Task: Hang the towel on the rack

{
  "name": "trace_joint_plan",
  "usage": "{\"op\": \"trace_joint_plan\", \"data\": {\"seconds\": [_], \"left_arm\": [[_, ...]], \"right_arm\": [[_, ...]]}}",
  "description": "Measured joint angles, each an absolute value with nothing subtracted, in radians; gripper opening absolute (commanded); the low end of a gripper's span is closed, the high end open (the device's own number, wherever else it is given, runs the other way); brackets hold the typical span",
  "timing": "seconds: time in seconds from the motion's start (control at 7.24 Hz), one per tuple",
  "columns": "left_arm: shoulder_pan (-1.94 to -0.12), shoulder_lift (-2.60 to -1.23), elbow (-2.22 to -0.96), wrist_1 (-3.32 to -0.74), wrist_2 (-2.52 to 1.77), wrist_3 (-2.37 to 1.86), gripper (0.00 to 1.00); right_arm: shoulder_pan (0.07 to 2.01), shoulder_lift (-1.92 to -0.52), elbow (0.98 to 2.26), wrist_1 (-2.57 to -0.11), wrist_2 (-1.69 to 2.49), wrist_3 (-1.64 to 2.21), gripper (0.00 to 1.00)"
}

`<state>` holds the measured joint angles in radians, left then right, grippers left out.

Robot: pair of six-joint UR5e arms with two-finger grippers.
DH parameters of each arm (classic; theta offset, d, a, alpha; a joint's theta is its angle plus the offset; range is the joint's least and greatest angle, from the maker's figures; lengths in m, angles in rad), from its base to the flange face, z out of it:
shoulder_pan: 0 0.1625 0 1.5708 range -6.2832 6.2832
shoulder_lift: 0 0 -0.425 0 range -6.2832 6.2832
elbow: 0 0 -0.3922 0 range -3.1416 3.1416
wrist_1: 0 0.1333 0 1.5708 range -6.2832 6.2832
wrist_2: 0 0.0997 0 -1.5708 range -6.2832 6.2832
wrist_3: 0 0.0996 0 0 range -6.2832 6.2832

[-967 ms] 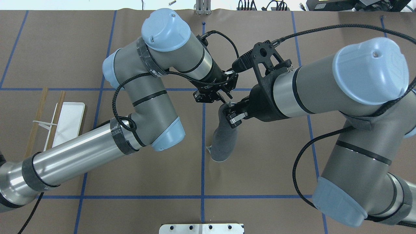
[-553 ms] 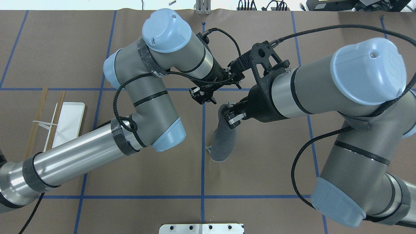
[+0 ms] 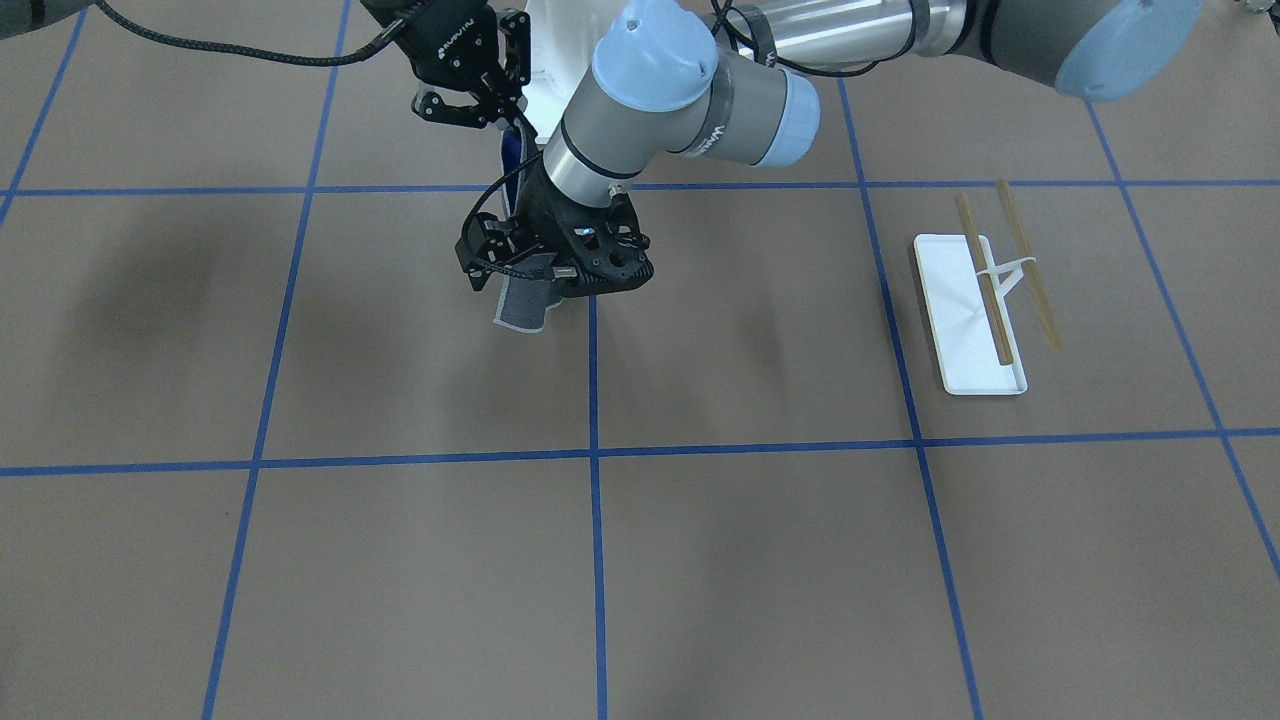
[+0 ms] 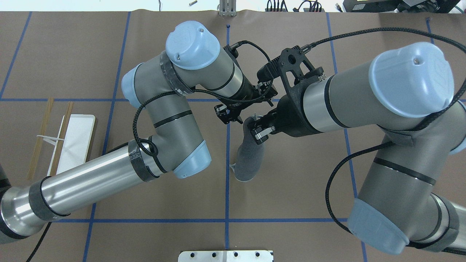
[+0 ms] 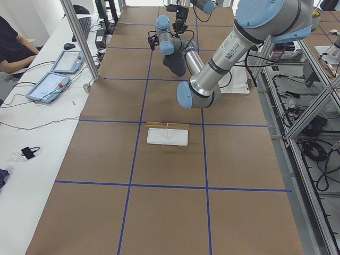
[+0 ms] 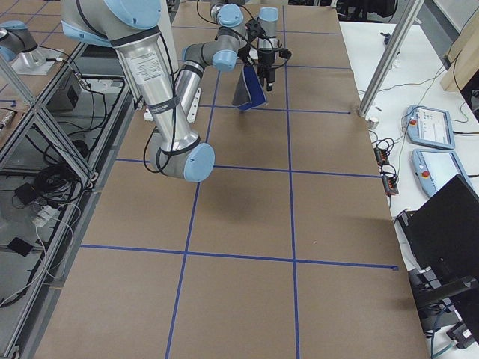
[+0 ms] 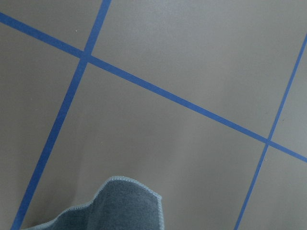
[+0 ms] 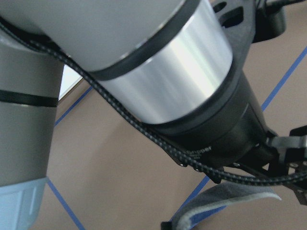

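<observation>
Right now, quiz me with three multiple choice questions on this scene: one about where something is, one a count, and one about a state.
1. Where on the table does the rack stand?
A) near the end on the robot's left
B) near the end on the robot's right
C) in the middle

2. How many wooden rods does the rack carry?
A) one
B) two
C) four

3. What state is the towel in?
A) draped over the rack
B) spread flat
C) hanging from the right gripper

Answers:
1 A: in the overhead view the rack sits by the left edge, the side the left arm comes in from.
2 B: two thin tan rods run side by side over the white base.
3 C: the right gripper is shut on the towel's top and the cloth hangs down, far from the rack.
</observation>
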<state>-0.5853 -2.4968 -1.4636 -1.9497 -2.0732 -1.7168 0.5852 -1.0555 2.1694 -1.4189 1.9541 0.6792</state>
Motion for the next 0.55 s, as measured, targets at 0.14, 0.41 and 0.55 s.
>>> {"op": "trace_joint_plan", "data": {"seconds": [0.14,0.41,0.55], "left_arm": [[-0.574,-2.495,-1.462,-1.950,-2.063,-1.717,0.92],[-0.568,-2.492,-1.461,-1.949,-2.057,-1.717,0.29],[-0.568,-2.490,-1.462,-1.948,-2.057,-1.719,0.00]], "right_arm": [[0.585,-1.055,2.170,-1.419,1.954,0.679,0.00],[0.586,-1.055,2.170,-1.419,1.954,0.679,0.00],[0.586,-1.056,2.171,-1.419,1.953,0.679,0.00]]}}
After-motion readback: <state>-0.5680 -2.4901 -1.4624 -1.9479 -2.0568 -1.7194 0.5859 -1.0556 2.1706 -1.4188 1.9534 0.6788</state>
